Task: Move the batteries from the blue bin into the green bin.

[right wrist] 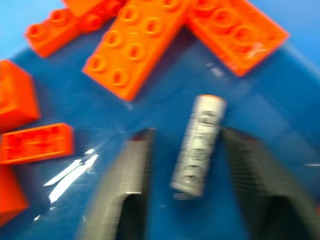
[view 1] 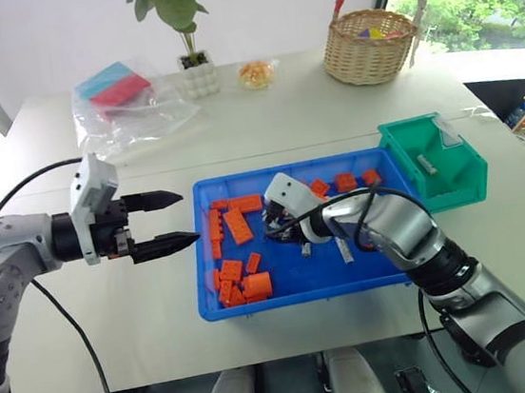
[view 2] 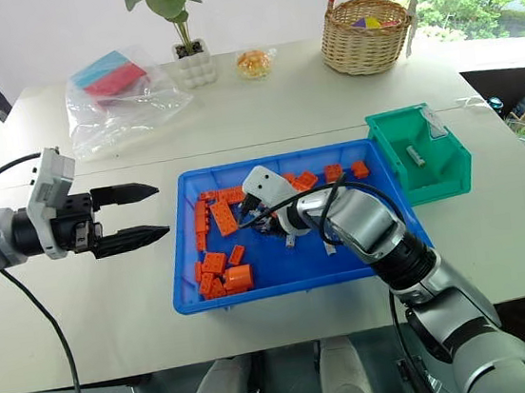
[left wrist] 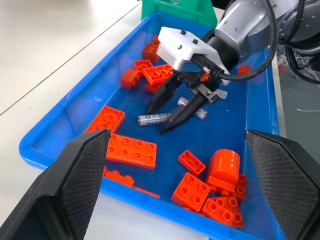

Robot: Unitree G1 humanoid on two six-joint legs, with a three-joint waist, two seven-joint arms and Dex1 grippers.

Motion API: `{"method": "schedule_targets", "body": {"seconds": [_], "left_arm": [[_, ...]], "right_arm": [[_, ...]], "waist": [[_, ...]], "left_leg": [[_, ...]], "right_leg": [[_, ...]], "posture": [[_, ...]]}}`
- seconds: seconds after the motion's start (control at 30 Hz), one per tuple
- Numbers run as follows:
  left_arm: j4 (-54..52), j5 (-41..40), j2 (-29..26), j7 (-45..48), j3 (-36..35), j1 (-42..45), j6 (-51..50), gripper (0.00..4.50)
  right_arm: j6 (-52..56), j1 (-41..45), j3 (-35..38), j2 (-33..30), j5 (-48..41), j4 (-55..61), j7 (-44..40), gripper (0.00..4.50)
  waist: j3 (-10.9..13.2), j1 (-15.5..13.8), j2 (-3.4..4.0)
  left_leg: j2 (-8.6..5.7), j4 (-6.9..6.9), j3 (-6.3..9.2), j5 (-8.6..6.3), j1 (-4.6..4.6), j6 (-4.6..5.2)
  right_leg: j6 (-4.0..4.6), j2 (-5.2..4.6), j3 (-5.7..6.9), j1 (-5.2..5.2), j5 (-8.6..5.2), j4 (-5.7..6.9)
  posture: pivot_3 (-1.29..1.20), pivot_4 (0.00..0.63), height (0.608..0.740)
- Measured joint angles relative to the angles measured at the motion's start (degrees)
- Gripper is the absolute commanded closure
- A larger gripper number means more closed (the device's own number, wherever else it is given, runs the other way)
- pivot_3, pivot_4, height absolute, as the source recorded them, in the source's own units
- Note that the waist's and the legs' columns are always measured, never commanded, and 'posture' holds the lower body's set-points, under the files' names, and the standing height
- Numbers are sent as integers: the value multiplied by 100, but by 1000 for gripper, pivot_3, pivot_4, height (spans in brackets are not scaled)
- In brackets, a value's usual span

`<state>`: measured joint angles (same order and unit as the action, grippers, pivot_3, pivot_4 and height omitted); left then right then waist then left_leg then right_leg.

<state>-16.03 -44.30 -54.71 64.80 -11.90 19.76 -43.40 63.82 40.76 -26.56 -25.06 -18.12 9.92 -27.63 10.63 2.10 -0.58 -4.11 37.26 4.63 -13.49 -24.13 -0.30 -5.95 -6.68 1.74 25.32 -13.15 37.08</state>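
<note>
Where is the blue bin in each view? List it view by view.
Left eye: blue bin at centre, between the arms.
Right eye: centre.
Left wrist: beyond the left pincer, rim.
Right wrist: its floor, under a battery.
Shared landmark: orange bricks inside it.

- The left arm (view 1: pixel 10 247) reaches in from the left side, forearm roughly level, bent at the wrist.
- The left gripper (view 1: pixel 188 215) points sideways toward the right arm, slightly below level. Its two black fingers (view 1: pixel 153 199) stand well apart, one above the other, with nothing between them.
- The right arm (view 1: pixel 400 227) extends forward and inward across the body.
- The right gripper (left wrist: pixel 155 121) angles downward. Its fingers (left wrist: pixel 165 92) are spread, tips low.
</note>
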Motion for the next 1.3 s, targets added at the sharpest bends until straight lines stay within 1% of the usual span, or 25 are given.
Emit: {"method": "schedule_targets", "body": {"seconds": [0.03,0.17,0.23,0.3,0.37,0.47,0.6,0.67,0.73,0.8,0.9,0.97,1.03,1.13,1.17,1.3], "left_arm": [[0,-2,0,1,-3,0,0,0],[-9,-8,1,26,-2,0,1,0],[-43,-13,1,41,-2,0,1,0],[-92,-23,9,41,-2,1,-1,0],[-117,-85,30,39,0,11,-7,0],[-173,-141,77,40,3,18,-6,0],[-161,-126,221,-4,82,66,29,0],[-138,-112,299,-17,139,74,59,0],[-117,-95,429,-36,173,80,169,0],[-79,-35,649,-120,183,151,338,0],[-26,-5,682,-122,197,169,403,0],[19,-5,649,-89,197,169,402,0],[21,-11,631,-63,196,169,399,0],[24,-41,620,-53,185,169,355,0],[24,-74,607,-52,177,169,335,0],[14,-133,550,-57,159,167,265,0]], "right_arm": [[-9,-5,10,-3,0,6,-27,4449],[212,-61,219,-66,-114,227,-174,4440],[516,-54,635,-118,-331,500,-257,4440],[883,31,1204,-252,-564,751,-320,4440],[1148,198,1780,-585,-686,909,-342,4440],[1331,260,2551,-1444,-713,955,-411,4440],[1243,-94,3227,-2444,-600,644,-482,4440],[1060,-334,3412,-2698,-465,360,-472,4440],[823,-491,3630,-2731,-333,29,-350,4440],[648,-494,3983,-2557,-247,-336,-109,4440],[503,-651,4169,-2484,-217,-513,32,4440],[408,-778,4182,-2381,-205,-520,83,3424],[302,-921,4178,-2312,-177,-598,125,2592],[110,-1009,4163,-2315,-78,-751,159,969],[43,-1026,4144,-2316,-58,-760,160,651],[-83,-1038,4097,-2320,-60,-769,84,651]], "waist": [[0,0,0],[0,-4,0],[1,-11,-1],[2,-29,0],[3,-97,0],[4,-184,-3],[6,-189,-7],[6,-162,-8],[7,-119,-8],[8,-107,-7],[8,-129,-7],[8,-130,-7],[9,-140,-6],[9,-148,-6],[9,-146,-6],[9,-138,-6]], "left_leg": [[0,0,0,0,0,0],[0,0,0,0,0,0],[0,1,0,0,0,0],[-1,2,0,0,-1,0],[-1,4,0,0,-1,0],[-1,3,3,-1,-2,0],[-1,2,-5,-1,-4,1],[-1,2,-6,-1,-5,1],[4,3,-14,-1,-3,1],[5,5,-18,-1,-1,1],[6,5,-15,0,-1,1],[6,6,-16,0,-2,2],[2,10,-17,0,-3,2],[1,14,-16,0,-4,2],[1,14,-16,0,-4,2],[3,13,-15,0,-3,2]], "right_leg": [[0,0,0,0,0,0],[0,0,0,0,0,0],[0,-1,0,-1,0,0],[0,-1,0,-1,0,0],[0,-1,1,-1,0,-1],[0,-3,8,-10,-1,-12],[0,-8,7,-11,-1,-17],[0,-9,6,-11,-1,-16],[0,-10,0,-10,-1,-16],[0,-8,-4,-9,0,-13],[1,-6,-3,-10,0,-10],[0,-6,-3,-10,0,-10],[0,-8,-3,-11,0,-11],[0,-8,-2,-13,0,-11],[0,-8,-2,-13,0,-11],[0,-6,-2,-13,0,-11]], "posture": [[0,150,702],[0,150,702],[0,150,702],[0,150,702],[0,150,702],[0,150,702],[0,150,702],[0,150,702],[0,150,702],[0,150,702],[0,150,702],[0,150,702],[0,150,702],[0,150,702],[0,150,702],[0,150,702]]}}
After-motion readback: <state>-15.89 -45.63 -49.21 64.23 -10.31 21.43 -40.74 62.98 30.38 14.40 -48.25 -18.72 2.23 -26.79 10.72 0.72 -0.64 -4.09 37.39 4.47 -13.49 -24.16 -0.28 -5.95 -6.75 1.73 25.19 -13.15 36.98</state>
